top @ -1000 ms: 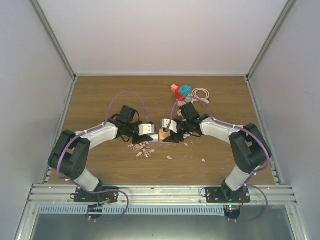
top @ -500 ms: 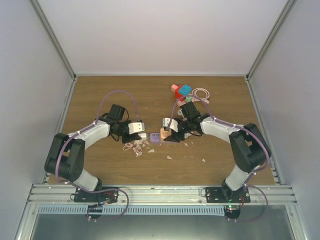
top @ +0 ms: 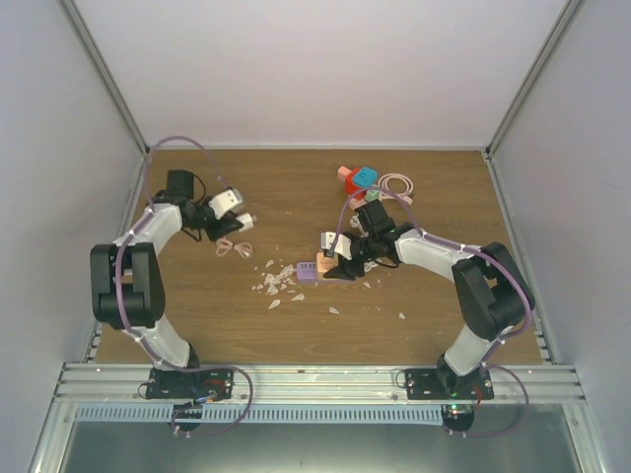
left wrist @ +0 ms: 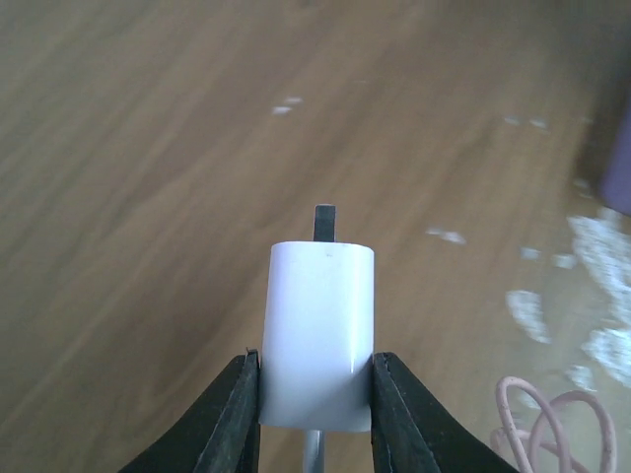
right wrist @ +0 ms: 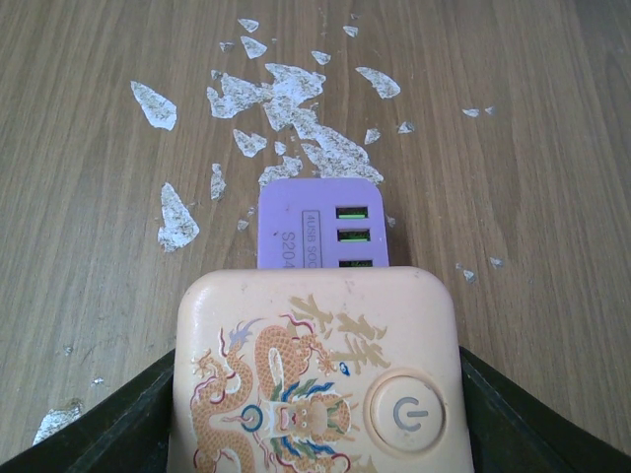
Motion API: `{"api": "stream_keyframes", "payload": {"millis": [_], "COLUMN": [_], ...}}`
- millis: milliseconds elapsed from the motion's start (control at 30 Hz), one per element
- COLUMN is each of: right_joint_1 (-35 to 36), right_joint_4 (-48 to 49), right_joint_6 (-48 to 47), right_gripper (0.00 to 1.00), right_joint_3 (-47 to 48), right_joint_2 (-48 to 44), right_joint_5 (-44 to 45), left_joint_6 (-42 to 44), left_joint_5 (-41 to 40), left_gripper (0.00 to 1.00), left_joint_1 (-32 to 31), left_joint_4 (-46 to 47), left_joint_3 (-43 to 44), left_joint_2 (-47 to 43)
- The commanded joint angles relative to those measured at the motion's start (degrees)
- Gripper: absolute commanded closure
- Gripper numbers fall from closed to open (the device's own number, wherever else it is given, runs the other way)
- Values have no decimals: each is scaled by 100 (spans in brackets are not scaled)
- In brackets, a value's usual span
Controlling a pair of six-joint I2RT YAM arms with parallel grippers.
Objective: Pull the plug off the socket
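Holding the socket block (right wrist: 315, 384) steady mid-surface in your right pincer (top: 335, 262) works; left pincer (left wrist: 314, 419) clamps the white plug (left wrist: 317, 347) near the left edge, so set it down gently.

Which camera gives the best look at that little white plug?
The left wrist view: the white plug sits at lower centre, pinched between the left gripper, one prong showing. The top external view shows it small. The right wrist view misses it.
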Motion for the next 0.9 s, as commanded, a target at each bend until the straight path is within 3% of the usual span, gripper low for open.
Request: {"api": "stream_keyframes", "payload": {"millis": [0, 167, 400, 867], "right_joint_1": [-152, -152, -152, -152], "right_joint_4": [-624, -633, -643, -672], "right_joint_6": [-92, -83, -59, 15], "right_gripper": [91, 91, 90, 87], "right_joint_3": [-95, -83, -48, 19], "right_joint_2": [235, 244, 270, 298], "right_joint_5": [830, 832, 815, 775], "left_joint_6": [-597, -1383, -2163, -2410], "left_joint_5": [420, 596, 20, -1185], "left_gripper": [91, 91, 91, 85], "left_joint_1": [568, 1137, 1463, 1514], "left_joint_4": [-3, 144, 505, 808], "left_joint_3": [780, 1779, 2813, 3789], "left_joint_2": [647, 1503, 2538, 3598]}}
